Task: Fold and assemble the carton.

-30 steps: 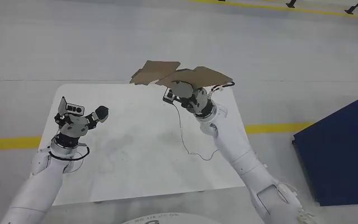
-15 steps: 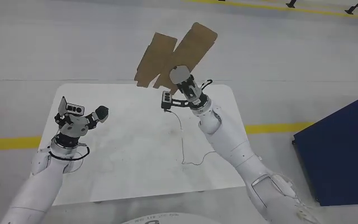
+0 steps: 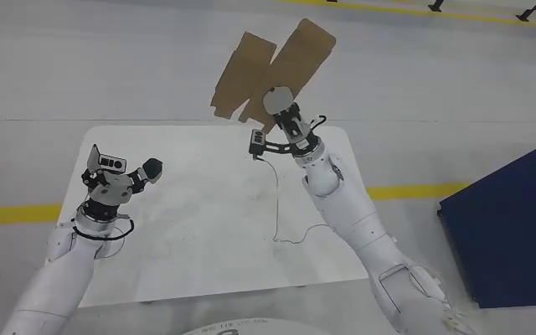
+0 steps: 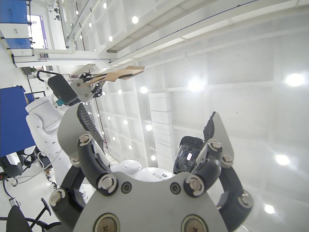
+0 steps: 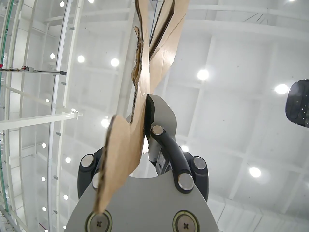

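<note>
The flattened carton (image 3: 276, 59) is clamped at upper centre by the right claw (image 3: 279, 102), one finger hidden behind cardboard; the left claw (image 3: 122, 162) is spread apart.

The carton (image 3: 301, 54) hangs above the table's (image 3: 193, 243) far edge.

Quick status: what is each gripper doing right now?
Left gripper: open, holding nothing.
Right gripper: closed on the flat carton, held up in the air.
</note>
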You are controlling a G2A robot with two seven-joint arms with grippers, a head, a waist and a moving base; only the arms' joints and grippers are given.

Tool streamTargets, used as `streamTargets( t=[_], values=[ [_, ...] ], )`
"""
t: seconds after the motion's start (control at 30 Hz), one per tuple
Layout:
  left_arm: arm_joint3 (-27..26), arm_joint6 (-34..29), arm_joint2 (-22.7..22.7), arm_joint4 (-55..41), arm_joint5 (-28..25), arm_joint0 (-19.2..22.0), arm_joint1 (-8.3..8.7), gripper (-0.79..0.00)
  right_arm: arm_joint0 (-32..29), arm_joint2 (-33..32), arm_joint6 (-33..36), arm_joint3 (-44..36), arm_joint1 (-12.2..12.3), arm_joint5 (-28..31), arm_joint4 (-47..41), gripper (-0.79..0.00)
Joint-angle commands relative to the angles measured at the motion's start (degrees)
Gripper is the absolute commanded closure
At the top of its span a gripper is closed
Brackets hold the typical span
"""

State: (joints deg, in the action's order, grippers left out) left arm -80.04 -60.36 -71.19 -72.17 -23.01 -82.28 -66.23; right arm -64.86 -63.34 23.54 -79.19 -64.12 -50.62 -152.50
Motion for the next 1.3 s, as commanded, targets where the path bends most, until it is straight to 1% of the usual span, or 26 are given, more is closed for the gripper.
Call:
streamTargets(
  t=[0.0,0.03,0.47,0.5,0.53,0.6,0.67,0.73,0.83,0.93,1.27],
  values=[
    [0.0,0.0,0.0,0.0,0.0,0.0,0.0,-0.785,-0.1,-1.6,3.0,-0.8,-0.1,2.3,6.6,0.0],
    [0.0,0.0,0.0,0.0,0.0,0.0,0.0,-0.785,-0.4,-2.2,4.6,-1.0,-0.2,3.8,9.0,0.0],
    [0.0,0.0,0.0,0.0,0.0,0.0,0.0,-0.785,-0.4,-2.2,4.6,-1.0,-0.2,3.8,9.0,0.0],
    [0.0,0.0,0.0,0.0,0.0,0.0,0.0,-0.785,-0.4,-2.3,4.2,-0.9,-0.2,4.6,9.5,0.0],
    [0.0,0.0,0.0,0.0,0.0,0.0,0.0,-0.785,-0.2,-3.0,3.4,-1.5,-0.2,8.3,12.8,0.0],
    [0.0,0.0,0.0,0.0,0.0,0.0,0.0,-0.785,-1.1,-3.5,5.6,-4.5,-0.2,12.5,20.7,0.0],
    [0.0,0.0,0.0,0.0,0.0,0.0,0.0,-0.785,-3.3,-4.6,10.8,-6.7,-0.2,21.4,32.2,0.0],
    [0.0,0.0,0.0,0.0,0.0,0.0,0.0,-0.785,-5.9,-5.2,16.0,-8.2,-0.2,29.3,41.5,0.0],
    [0.0,0.0,0.0,0.0,0.0,0.0,0.0,-0.785,-9.0,-6.4,20.9,-8.7,0.0,38.8,52.6,0.0],
    [0.0,0.0,0.0,0.0,0.0,0.0,0.0,-0.785,-11.5,-8.0,23.1,-9.0,0.1,47.6,60.9,0.0],
    [0.0,0.0,0.0,0.0,0.0,0.0,0.0,-0.785,-11.5,-8.0,23.1,-9.0,0.1,47.6,60.9,0.0]
  ],
)
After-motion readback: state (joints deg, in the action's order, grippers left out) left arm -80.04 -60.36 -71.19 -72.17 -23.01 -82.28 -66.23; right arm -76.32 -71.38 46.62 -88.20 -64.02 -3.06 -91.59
